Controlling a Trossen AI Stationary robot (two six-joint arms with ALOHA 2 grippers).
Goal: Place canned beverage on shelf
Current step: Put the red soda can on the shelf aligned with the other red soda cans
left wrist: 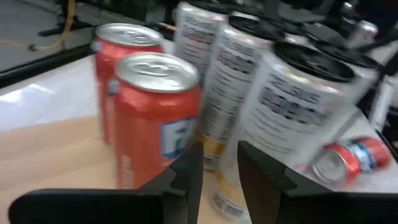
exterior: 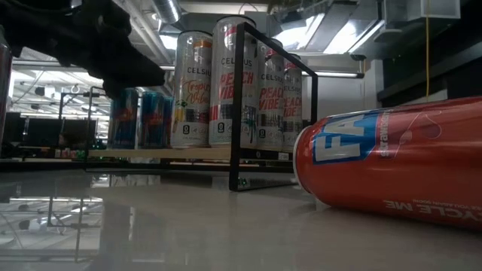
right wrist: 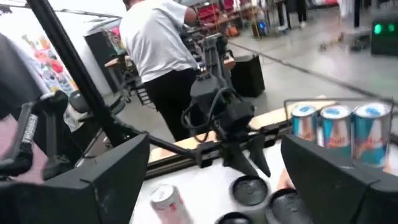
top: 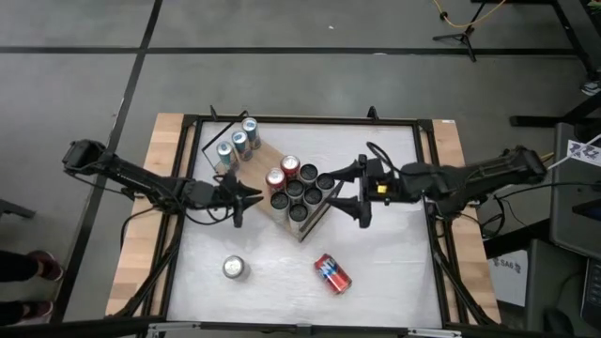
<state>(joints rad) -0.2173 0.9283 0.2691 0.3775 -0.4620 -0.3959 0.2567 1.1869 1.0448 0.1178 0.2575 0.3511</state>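
Light-wood shelf [top: 268,161] on a thin black wire frame, set at an angle in the middle of the white tabletop [top: 394,282]. Already carrying three blue-and-silver cans [top: 237,142] along its far end, two red cans [top: 282,173] at mid-board, and a cluster of black-topped cans [top: 302,187] at the near end. Two drinks not yet shelved: a red can [top: 331,272] lying on its side near the front, and a silver can [top: 235,268] standing upright, well apart to its left.

Left gripper [top: 255,196] just beside the shelf's edge next to the red pair, jaws narrow, holding nothing visible. Right gripper [top: 351,193] at the shelf's other side, close to the black-topped cluster, jaws wide and empty.

Judged step: leaving the shelf to fetch a loose can. Best to lift clear of the wire frame first, then approach the fallen can across its round body and stand it upright before carrying.

Open board remains mainly between the blue cans and the red pair; little room at the crowded near end. Plenty of bare tabletop in front for manoeuvring.
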